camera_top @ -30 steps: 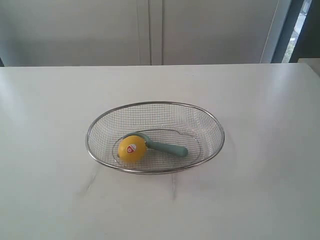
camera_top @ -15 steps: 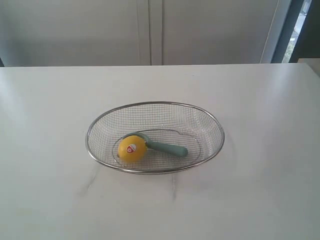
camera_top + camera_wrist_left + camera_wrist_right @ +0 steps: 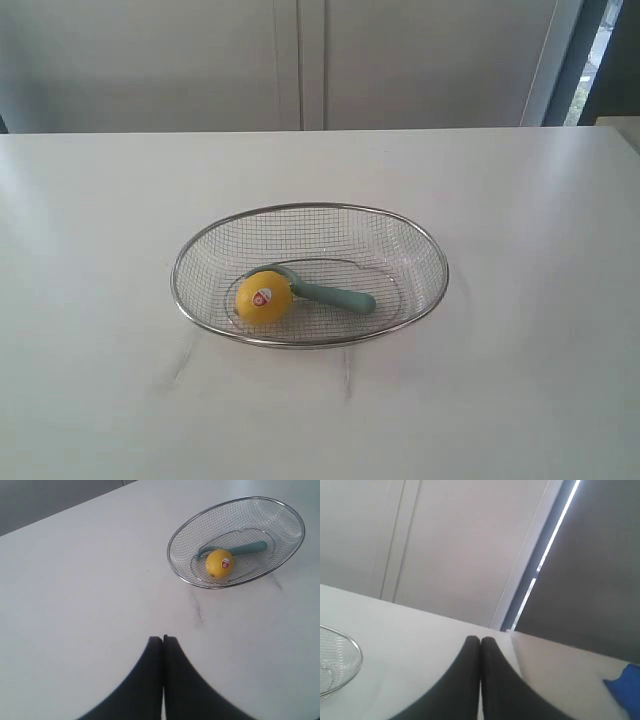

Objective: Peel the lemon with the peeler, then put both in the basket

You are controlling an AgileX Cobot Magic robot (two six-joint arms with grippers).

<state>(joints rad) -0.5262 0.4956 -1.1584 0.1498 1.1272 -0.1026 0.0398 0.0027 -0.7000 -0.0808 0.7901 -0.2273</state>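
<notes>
The wire-mesh basket [image 3: 432, 246] stands at the middle of the white table. Inside it lies the yellow lemon [image 3: 264, 297], its red-and-white sticker facing the camera. The teal-handled peeler [image 3: 336, 296] rests beside the lemon, its blade head curving behind the fruit. The left wrist view shows the basket [image 3: 175, 539], the lemon [image 3: 219, 563] and the peeler [image 3: 247, 548] well away from my left gripper [image 3: 163, 639], which is shut and holds nothing. My right gripper [image 3: 480, 640] is shut too, empty, with only the basket's rim [image 3: 354, 649] at the picture's edge. Neither gripper appears in the exterior view.
A white cabinet wall [image 3: 300, 60] runs behind the table. Faint scuff marks [image 3: 180, 365] streak the tabletop in front of the basket. A second white surface [image 3: 570, 665] and something blue [image 3: 626, 687] show beyond the right gripper.
</notes>
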